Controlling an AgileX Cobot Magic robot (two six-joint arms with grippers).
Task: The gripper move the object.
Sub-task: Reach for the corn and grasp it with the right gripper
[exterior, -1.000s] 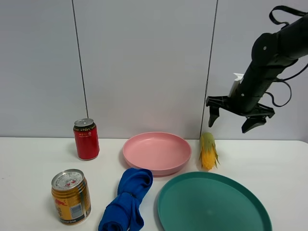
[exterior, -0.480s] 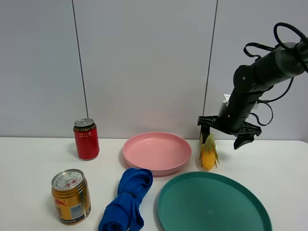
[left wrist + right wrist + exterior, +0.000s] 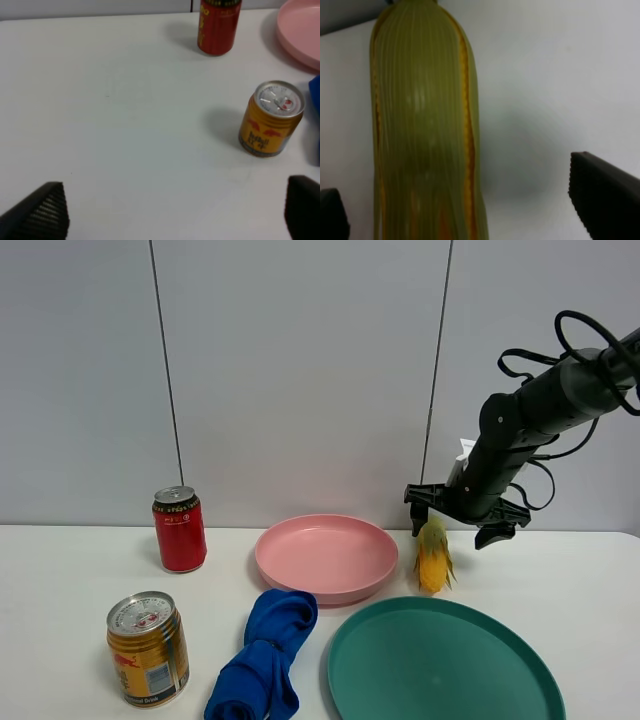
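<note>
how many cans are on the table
2: a red can standing at the back left, and a gold can standing nearer the front left. None looks hidden.

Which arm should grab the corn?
The right arm. The right gripper hangs open just above the corn, with a finger on either side. The left gripper is far away, near the gold can.

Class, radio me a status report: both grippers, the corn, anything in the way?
Right gripper open, fingers either side of corn. Left gripper open. Corn lying on table, ungripped. Nothing blocking.
</note>
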